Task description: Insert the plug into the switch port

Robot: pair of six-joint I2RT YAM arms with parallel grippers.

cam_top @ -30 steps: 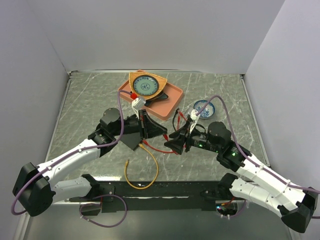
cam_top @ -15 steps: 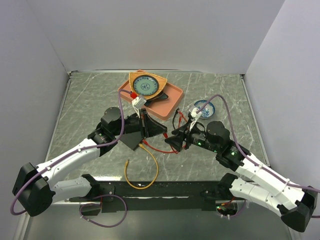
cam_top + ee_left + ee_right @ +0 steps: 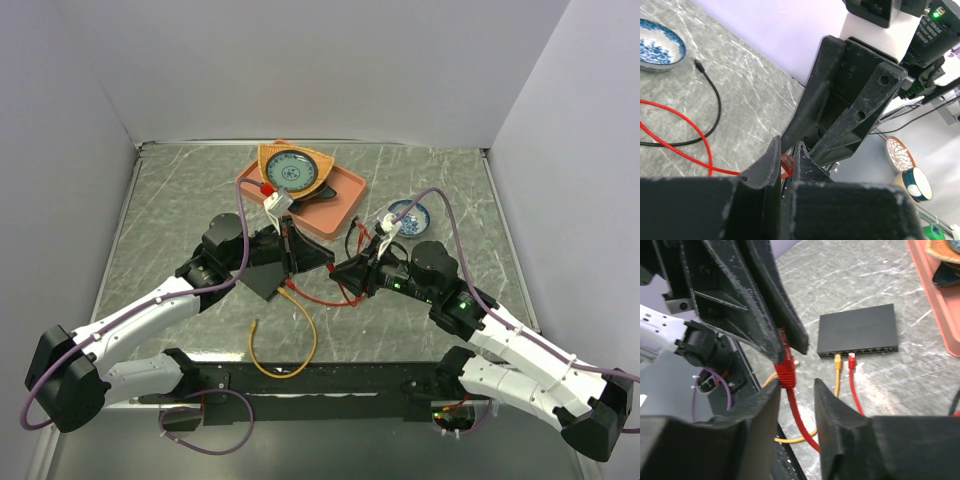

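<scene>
Plug [image 3: 785, 367] sat pinched in closed left gripper [image 3: 788, 150] mid-table; right gripper [image 3: 796, 387] jaws apart around it. Handover step, probably; next needed right clamping, then carrying to switch port [image 3: 872, 349] at 9 o'clock.

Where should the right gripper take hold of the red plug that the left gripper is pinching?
Take the red plug by its boot, just clear of the left gripper, coming from the cable end with the right gripper straddling its sides. The head is buried in the left grip; only boot and cable stick out free.
</scene>
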